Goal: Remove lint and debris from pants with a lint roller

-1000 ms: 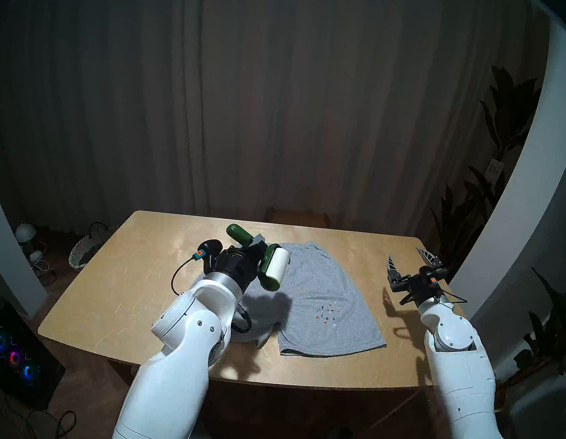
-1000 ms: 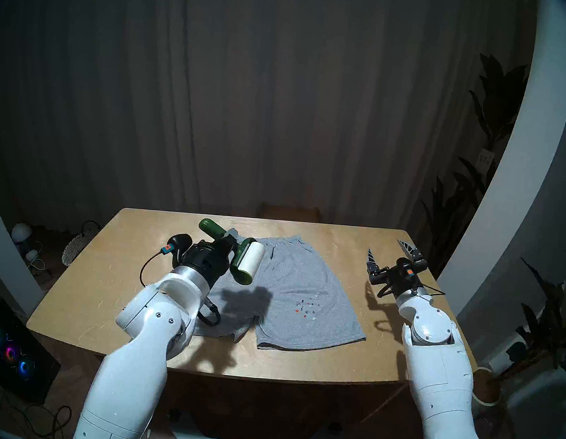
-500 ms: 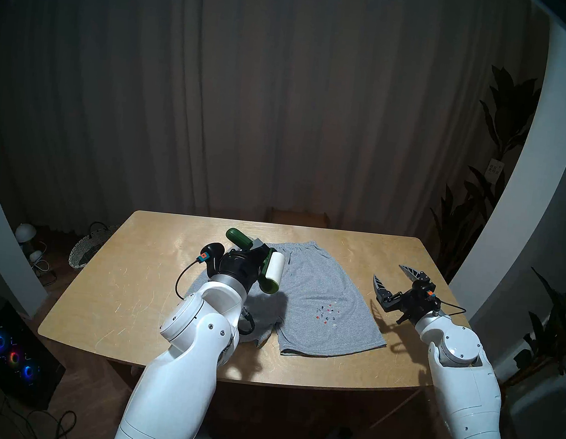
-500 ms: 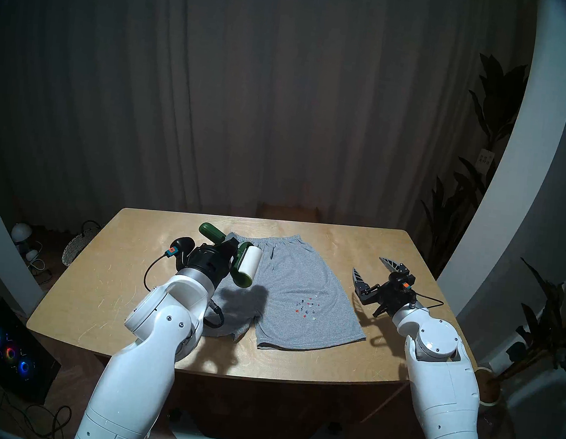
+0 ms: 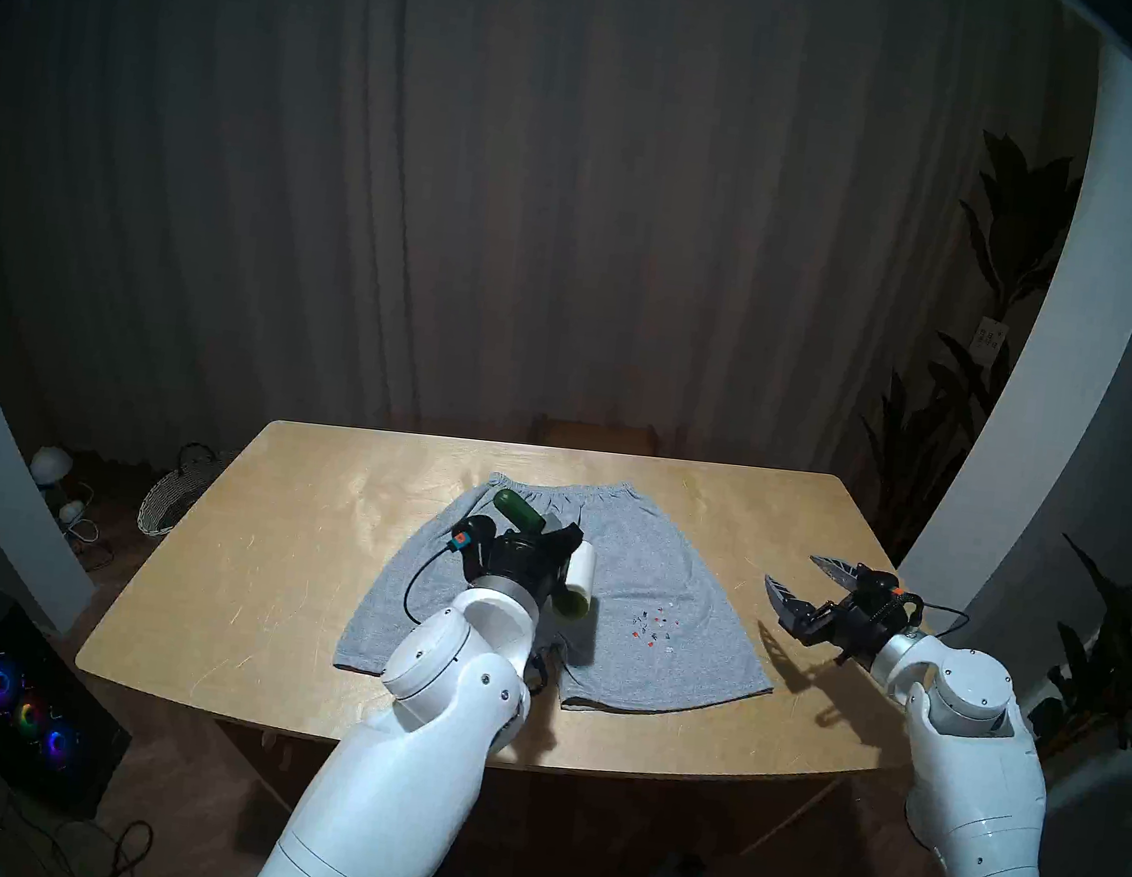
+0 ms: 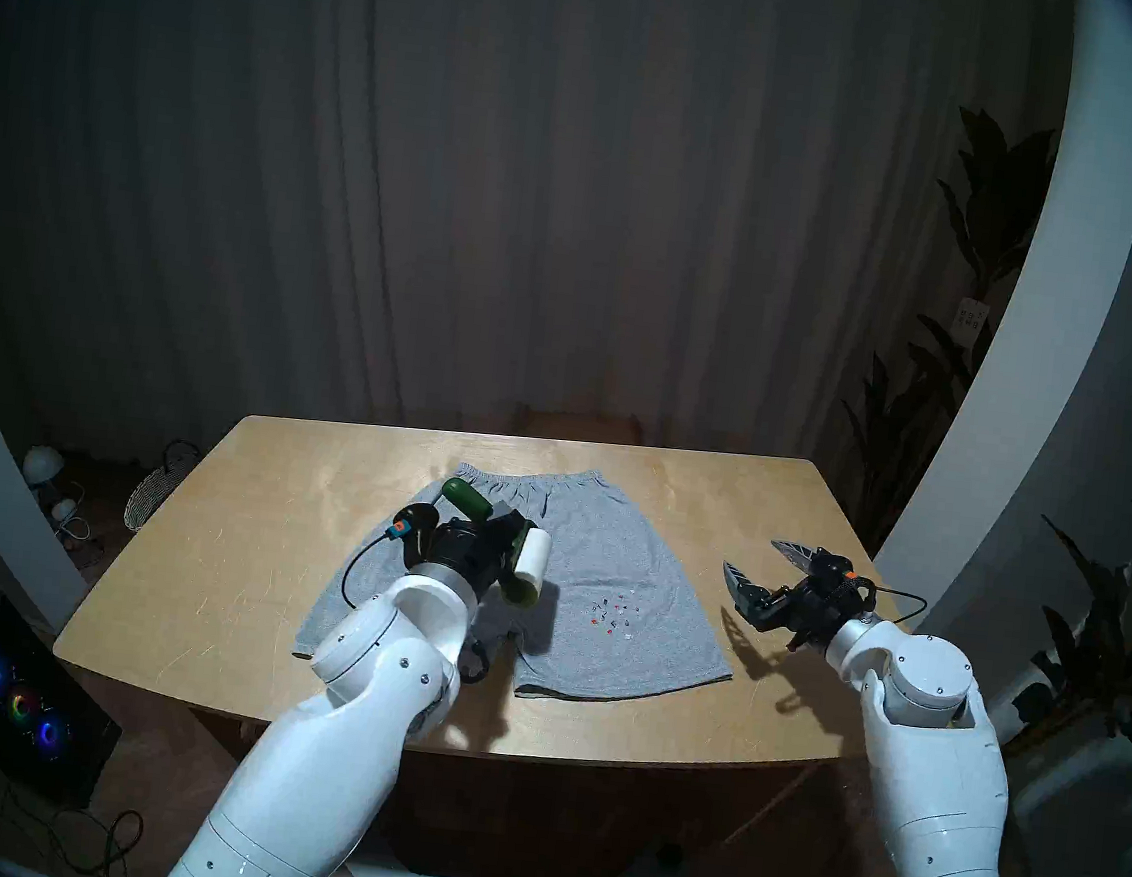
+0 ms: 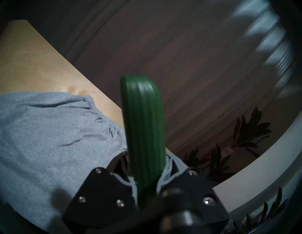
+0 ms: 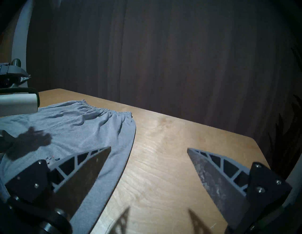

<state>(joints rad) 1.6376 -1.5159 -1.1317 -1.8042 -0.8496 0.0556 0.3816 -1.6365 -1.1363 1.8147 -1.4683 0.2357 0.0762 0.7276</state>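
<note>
- The left gripper (image 5: 556,539) is clamping the ribbed green handle of the lint roller (image 5: 577,580), whose white roll is hanging just above the middle of the pants (image 5: 663,612); whether the roll is touching the cloth is hard to tell.
- The pants are lying flat on the wooden table (image 5: 257,569), waistband at the far side, with the left arm hiding part of the near left leg.
- The lint and debris (image 5: 653,628) are sitting in a small cluster on the right leg, just beside the roll (red, dark and white specks, too small to count).
- The right gripper (image 5: 806,581) is hovering over bare table beside the right hem, its jaws spread wide and holding nothing.
- A white tag (image 5: 989,339) is hanging among the potted plants (image 5: 1001,250) at right, its print too small to read.
- From the left wrist, only the handle is showing; the roll is hidden behind the gripper body.
</note>
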